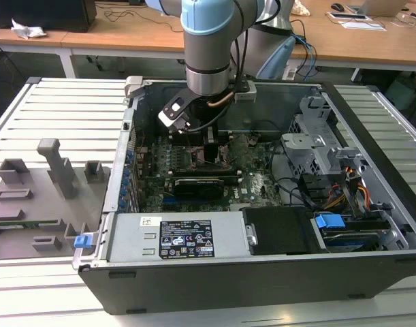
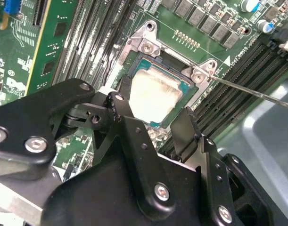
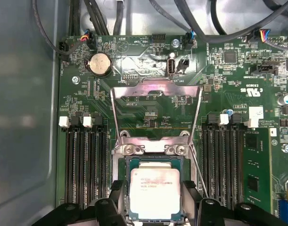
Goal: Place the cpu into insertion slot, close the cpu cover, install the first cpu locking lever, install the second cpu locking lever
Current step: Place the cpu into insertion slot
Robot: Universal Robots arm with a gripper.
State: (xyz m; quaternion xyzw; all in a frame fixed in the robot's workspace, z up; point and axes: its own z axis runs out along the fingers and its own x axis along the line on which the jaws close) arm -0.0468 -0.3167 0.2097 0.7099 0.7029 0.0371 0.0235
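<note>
First wrist view: cpu (image 3: 154,194) (cpu cover (image 3: 155,90) up) between memory slots (image 3: 87,169), tool (image 3: 154,186) astride.

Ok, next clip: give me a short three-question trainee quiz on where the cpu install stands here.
1. True or false: the cpu cover is closed over the cpu.
2. The gripper is nearest to: A) the coin battery, B) the cpu, C) the blue drive latch.
3. Fill in: the cpu lies in the ______.
Key: 1 false, the cover stands open; 2 B; 3 insertion slot.
</note>
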